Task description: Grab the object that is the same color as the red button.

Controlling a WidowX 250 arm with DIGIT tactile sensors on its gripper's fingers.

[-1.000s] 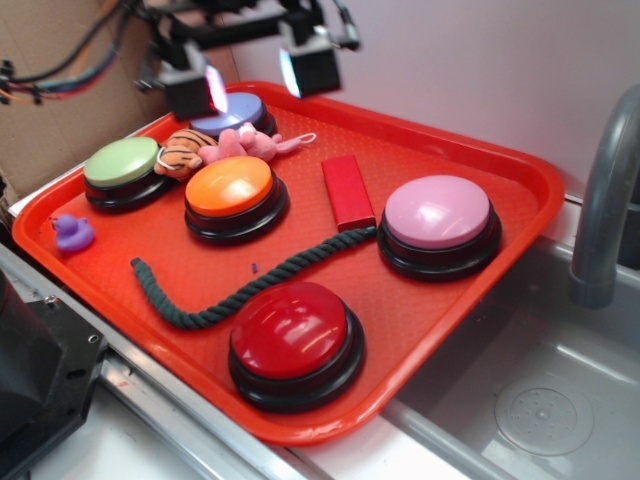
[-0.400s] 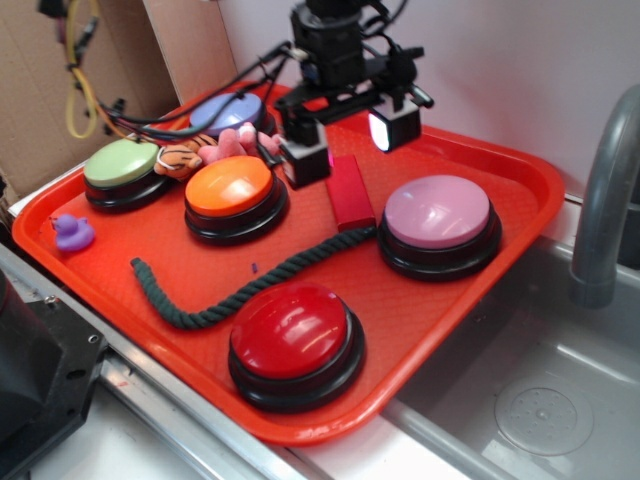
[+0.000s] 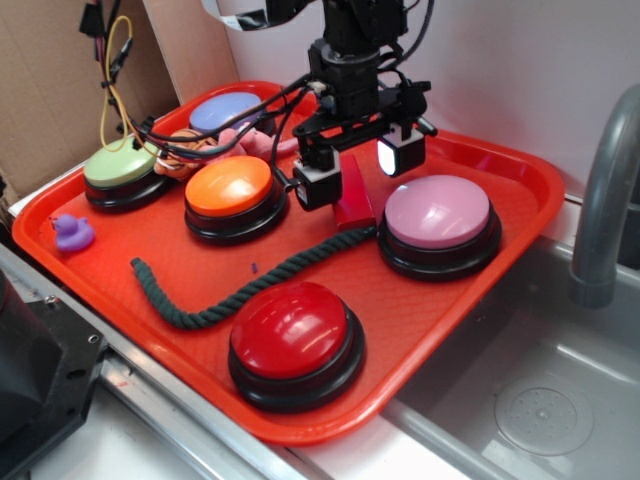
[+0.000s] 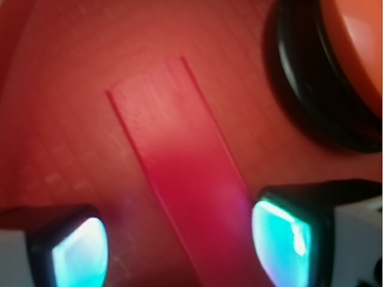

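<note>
A big orange-red tray (image 3: 480,170) fills most of the frame, sitting on a table next to a grey sink (image 3: 540,390) at the lower right, with a grey faucet (image 3: 605,200) rising along the right edge. From the top centre the black robot arm (image 3: 355,60) reaches down, cables trailing off to the left, and its gripper (image 3: 358,172) hangs low over the middle of the tray. Five dome buttons stand on the tray: the red button (image 3: 295,335) at the lower centre, a pink one (image 3: 438,215) at centre right, an orange one (image 3: 232,190) just left of the gripper, a green one (image 3: 120,165) at the left, and a blue-purple one (image 3: 225,110) at the upper left, partly behind cables. A dark green rope (image 3: 220,295) snakes from the left of the tray towards the pink button. A striped tiger toy (image 3: 180,160) and something pink beside it lie between the green and blue-purple buttons, half hidden. The small red block (image 4: 179,167) lies flat on the tray between the orange and pink buttons. The jaws stand open, one finger either side of the block; in the wrist view the pads (image 4: 281,236) flank it with gaps showing, gripping nothing. A little purple duck (image 3: 70,232) sits near the tray's left corner.
</note>
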